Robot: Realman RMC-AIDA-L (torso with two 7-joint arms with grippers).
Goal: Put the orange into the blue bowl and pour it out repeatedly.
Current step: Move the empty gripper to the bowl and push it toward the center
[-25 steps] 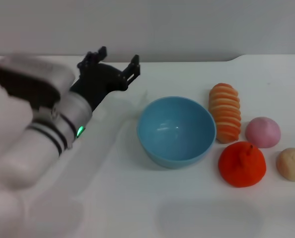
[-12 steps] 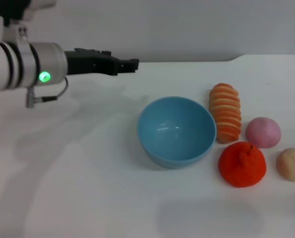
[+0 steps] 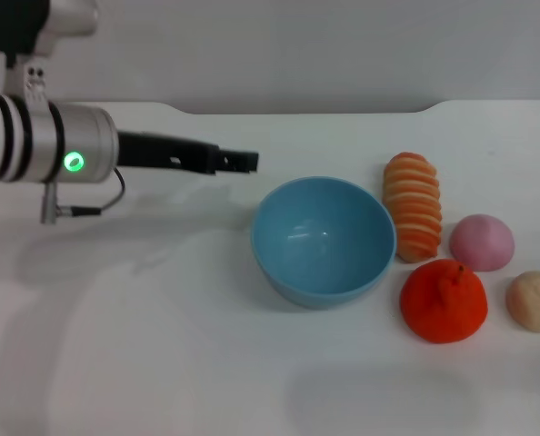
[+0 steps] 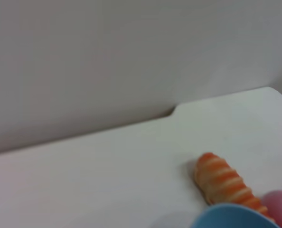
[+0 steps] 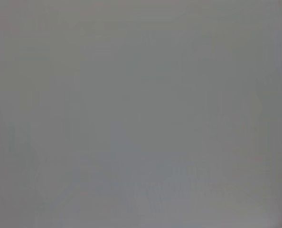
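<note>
Left gripper (image 3: pixel 243 162): held level above the table (image 3: pixel 161 345), tips just left of the blue bowl's far-left rim; seen edge-on, so finger spread cannot be told.
Right gripper: not in view.
Blue bowl (image 3: pixel 323 241): centre, upright, empty.
Orange (image 3: pixel 443 301): near right of bowl, just beside it.
Striped loaf (image 3: pixel 413 218), pink bun (image 3: pixel 481 242), tan bun (image 3: pixel 535 301): crowding the orange.
Risk: the left arm must cross over the bowl; a low pass could knock it, or a reach could catch a neighbour.

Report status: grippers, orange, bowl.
Left gripper off the table, beside the blue bowl's left rim, holding nothing. Right gripper not seen. Orange on table right of empty bowl. Nothing between them.
</note>
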